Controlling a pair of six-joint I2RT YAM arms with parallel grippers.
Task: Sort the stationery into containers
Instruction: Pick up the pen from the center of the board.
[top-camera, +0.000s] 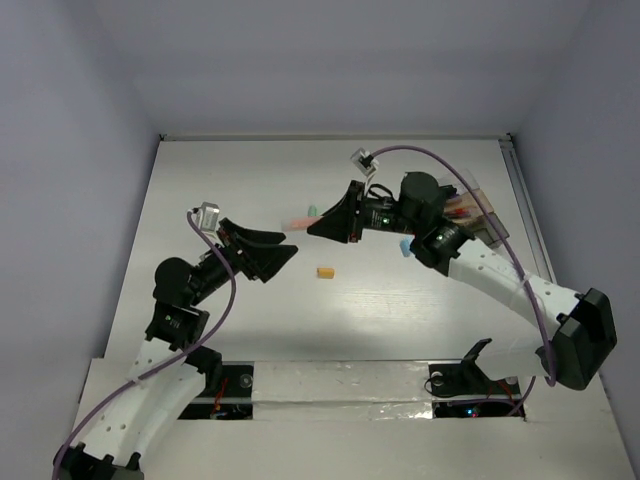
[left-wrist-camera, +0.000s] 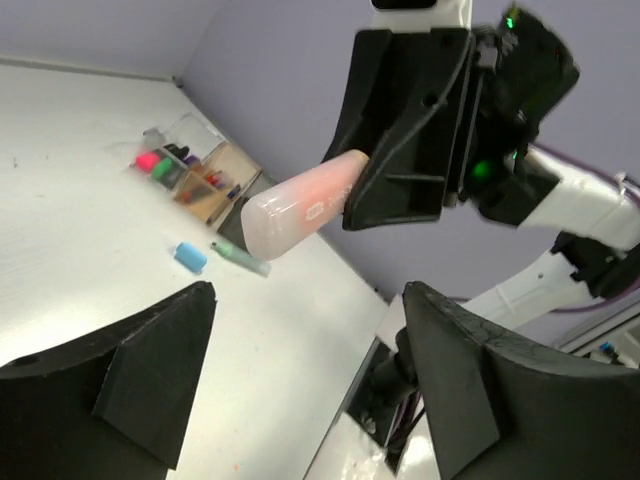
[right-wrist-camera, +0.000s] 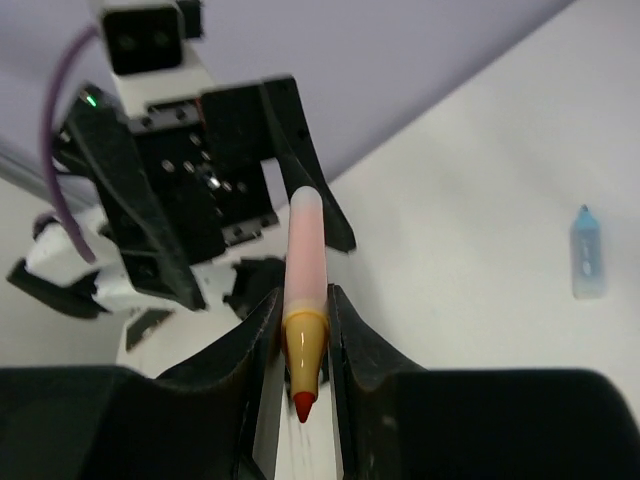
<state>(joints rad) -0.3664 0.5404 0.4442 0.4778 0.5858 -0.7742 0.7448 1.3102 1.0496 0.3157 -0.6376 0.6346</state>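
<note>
My right gripper (top-camera: 322, 222) is shut on a pink-bodied marker (top-camera: 299, 220) with a yellow cone and red tip and holds it above the table. The marker shows between the fingers in the right wrist view (right-wrist-camera: 305, 250) and in the left wrist view (left-wrist-camera: 300, 205). My left gripper (top-camera: 280, 248) is open and empty, facing the marker's free end a short way off; its jaws stand wide apart in its wrist view (left-wrist-camera: 310, 330). The clear compartment box (top-camera: 478, 212) sits at the far right with coloured items in it, also seen in the left wrist view (left-wrist-camera: 205, 180).
A small orange eraser (top-camera: 324, 271) lies mid-table. A small blue piece (top-camera: 404, 246) lies by the right arm and shows in the left wrist view (left-wrist-camera: 190, 256) (right-wrist-camera: 587, 265). A pale green piece (top-camera: 311, 209) lies beyond the marker (left-wrist-camera: 240, 257). Walls enclose the table.
</note>
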